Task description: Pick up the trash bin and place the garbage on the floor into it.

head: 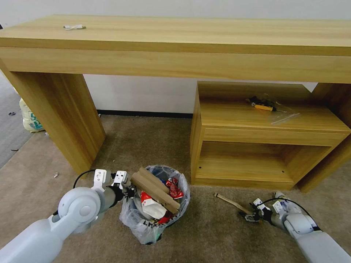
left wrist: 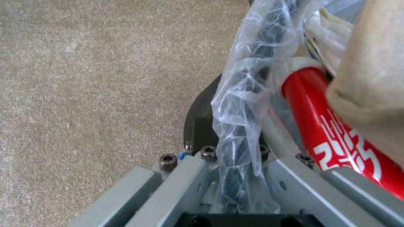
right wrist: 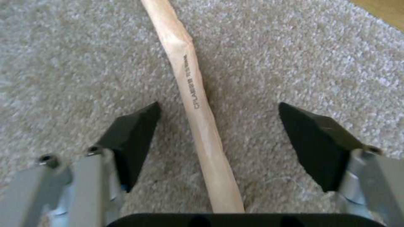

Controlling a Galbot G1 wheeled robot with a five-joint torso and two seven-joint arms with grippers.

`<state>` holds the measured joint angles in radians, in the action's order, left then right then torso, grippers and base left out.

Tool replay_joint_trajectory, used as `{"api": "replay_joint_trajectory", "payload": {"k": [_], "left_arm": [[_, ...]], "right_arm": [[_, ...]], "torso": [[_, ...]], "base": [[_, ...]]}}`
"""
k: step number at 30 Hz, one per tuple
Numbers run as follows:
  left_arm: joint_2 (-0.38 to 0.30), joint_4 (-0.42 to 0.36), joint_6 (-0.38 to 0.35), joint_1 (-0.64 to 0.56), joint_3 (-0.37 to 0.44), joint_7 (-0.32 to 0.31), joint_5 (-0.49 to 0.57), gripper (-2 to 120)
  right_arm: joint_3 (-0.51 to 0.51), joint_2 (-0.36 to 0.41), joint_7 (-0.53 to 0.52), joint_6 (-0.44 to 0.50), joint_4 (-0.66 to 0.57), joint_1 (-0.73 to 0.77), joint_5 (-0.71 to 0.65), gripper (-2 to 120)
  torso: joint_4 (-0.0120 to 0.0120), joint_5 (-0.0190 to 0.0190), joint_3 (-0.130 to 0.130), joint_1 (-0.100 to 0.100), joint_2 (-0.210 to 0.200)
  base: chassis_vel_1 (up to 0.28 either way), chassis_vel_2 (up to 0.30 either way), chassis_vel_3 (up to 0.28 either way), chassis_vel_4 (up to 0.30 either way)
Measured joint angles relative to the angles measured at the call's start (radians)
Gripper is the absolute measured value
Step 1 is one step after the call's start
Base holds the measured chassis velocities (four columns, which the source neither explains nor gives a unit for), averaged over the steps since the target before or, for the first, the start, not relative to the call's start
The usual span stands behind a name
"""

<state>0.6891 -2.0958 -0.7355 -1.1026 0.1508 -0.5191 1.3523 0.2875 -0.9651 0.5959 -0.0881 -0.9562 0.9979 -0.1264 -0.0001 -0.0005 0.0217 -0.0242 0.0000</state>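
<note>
The small round black trash bin [head: 155,204], lined with a crinkly clear plastic bag, stands on the flat beige-brown short-pile carpet floor [head: 219,233] in front of the long wooden counter [head: 175,40]. It is already heaped with litter: a long brown cardboard piece [head: 155,190] lies across the top, with a red wrapper [head: 174,188] and white and red packaging beneath. The left gripper [head: 126,190] sits at the bin's near-left rim, its jaws pinching the rim together with the bag folded over it; the left wrist view shows the crumpled plastic liner [left wrist: 242,104] running between the jaws, with a red printed can or pack [left wrist: 332,126] just inside.

The pale brown paper wrapper lies flat on the carpet to the right of the bin, in front of the low wooden shelf unit [head: 270,146]. The right gripper [head: 252,215] hovers low over the wrapper's near end, jaws spread wide with the wrapper lying between them, neither pad touching it.

The stick looks light, rigid and dry, so it should not slip or bend, but it is thin and lies low in the pile, so the jaws would need to close right at carpet level across its width. The full bin looks top-heavy and its liner is slick, so a rim hold could shift.
</note>
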Motion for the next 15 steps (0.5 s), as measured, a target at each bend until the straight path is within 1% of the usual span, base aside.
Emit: {"api": "replay_joint_trajectory", "payload": {"k": [1, 4, 9, 12, 15], "left_arm": [[0.0, 0.0, 0.0, 0.0, 0.0, 0.0, 0.0, 0], [-0.003, -0.004, 0.0, 0.0, 0.0, 0.001, -0.001, 0], [-0.006, -0.008, 0.0, 0.0, 0.0, 0.002, -0.001, 0], [-0.007, -0.009, 0.0, -0.001, 0.0, 0.003, -0.002, 0], [-0.007, -0.013, 0.0, -0.001, -0.001, 0.003, -0.002, 0]], "right_arm": [[0.0, 0.0, 0.0, 0.0, 0.0, 0.0, 0.0, 73], [0.0, -0.012, -0.007, -0.009, 0.015, -0.014, 0.002, 65], [-0.001, -0.017, -0.007, -0.015, 0.025, -0.023, 0.002, 61], [-0.001, -0.019, -0.008, -0.017, 0.027, -0.025, 0.002, 53], [-0.001, -0.02, -0.008, -0.02, 0.027, -0.023, 0.001, 51]], "torso": [[0.0, 0.0, 0.0, 0.0, 0.0], [0.0, -0.0002, 0.0, 0.0, 0.0], [-0.0002, -0.0004, 0.0, 0.0, 0.0], [-0.0001, -0.0002, 0.0, 0.0, 0.0], [0.0, -0.0002, 0.0, 0.0, 0.0]], "base": [[0.0, 0.0, 0.0, 0.0], [0.0, 0.0, 0.0, 0.0], [0.0, 0.0, 0.0, 0.0], [0.0, 0.0, 0.0, 0.0], [0.0, 0.0, 0.0, 0.0]]}}
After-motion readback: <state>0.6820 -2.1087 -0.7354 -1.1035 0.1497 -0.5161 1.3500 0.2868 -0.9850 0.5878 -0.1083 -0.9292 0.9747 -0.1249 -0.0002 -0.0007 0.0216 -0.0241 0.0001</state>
